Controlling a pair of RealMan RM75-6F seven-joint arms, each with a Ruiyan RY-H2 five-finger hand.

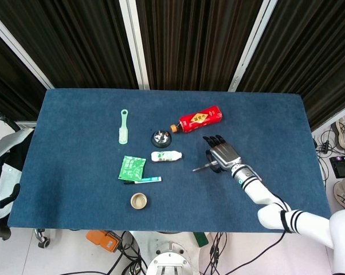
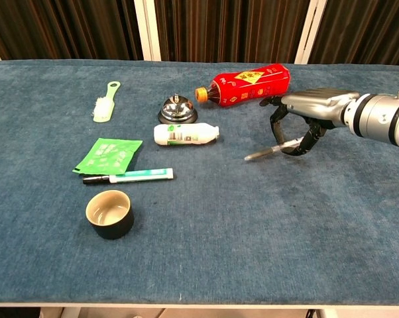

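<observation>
Chest view, working from the near edge back: a small dark cup [image 2: 109, 213] with a tan inside sits closest to the camera; just behind it there's a marker pen [image 2: 128, 176] touching the lower edge of a green sachet [image 2: 107, 155]; further back a small white bottle [image 2: 185, 134] lies on its side, with a desk bell [image 2: 178, 109] right behind it; a green brush [image 2: 105, 101] is off toward the far left, and a red drink bottle [image 2: 246, 84] lies flat at the back. Right hand [image 2: 304, 118] is out over the blue table cloth [image 2: 206, 252] near the red bottle, fingers curled around a silver pen [image 2: 274, 149] that sticks out low toward the white bottle, tip just above the cloth as far as I can tell. I'd guess the pen is light, stiff and a bit slick, so it could swivel; gripping nearer mid-barrel looks safer. Left hand is visible only in the head view, off the table at the far left edge.
</observation>
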